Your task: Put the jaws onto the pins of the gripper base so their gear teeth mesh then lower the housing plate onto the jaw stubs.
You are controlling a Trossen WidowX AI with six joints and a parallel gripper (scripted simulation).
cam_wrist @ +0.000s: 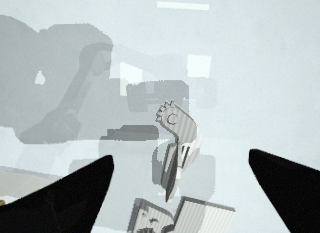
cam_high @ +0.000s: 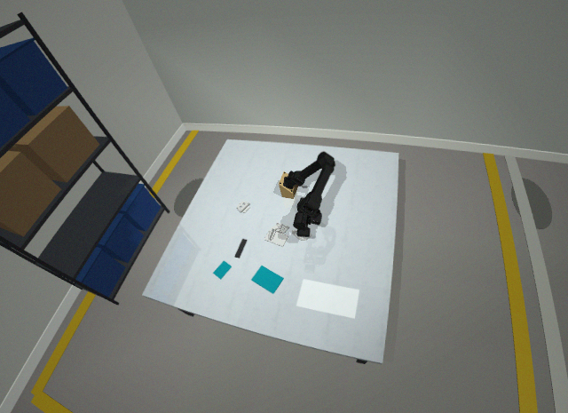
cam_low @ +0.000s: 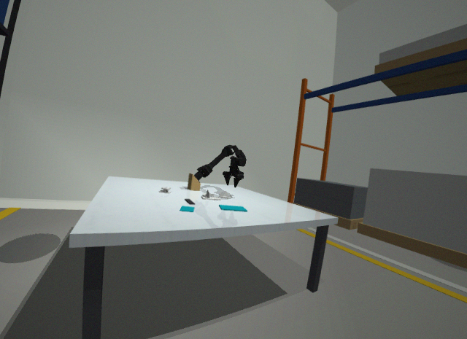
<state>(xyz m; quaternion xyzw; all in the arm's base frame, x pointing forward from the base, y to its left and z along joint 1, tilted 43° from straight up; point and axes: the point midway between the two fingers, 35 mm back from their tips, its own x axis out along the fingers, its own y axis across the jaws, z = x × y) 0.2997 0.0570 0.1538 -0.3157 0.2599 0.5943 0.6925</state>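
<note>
One toothed jaw piece (cam_high: 297, 236) (cam_low: 228, 196) (cam_wrist: 183, 127) lies just beside the gripper base (cam_high: 276, 238) (cam_low: 211, 196) (cam_wrist: 205, 214); probably light, stiff and slippery, so I'd pinch its body, off the teeth; above it my gripper (cam_high: 303, 233) (cam_low: 231, 186) (cam_wrist: 179, 158) hovers wide open, empty

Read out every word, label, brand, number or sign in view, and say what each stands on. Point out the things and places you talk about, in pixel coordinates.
None can be read. The teal plates (cam_high: 267, 279) (cam_low: 233, 208), the black bar (cam_high: 240, 248) (cam_low: 190, 201) and the shelf bins (cam_high: 142, 208) show no lettering. The arm (cam_high: 322, 181) (cam_low: 214, 162) is too small to tell.
</note>
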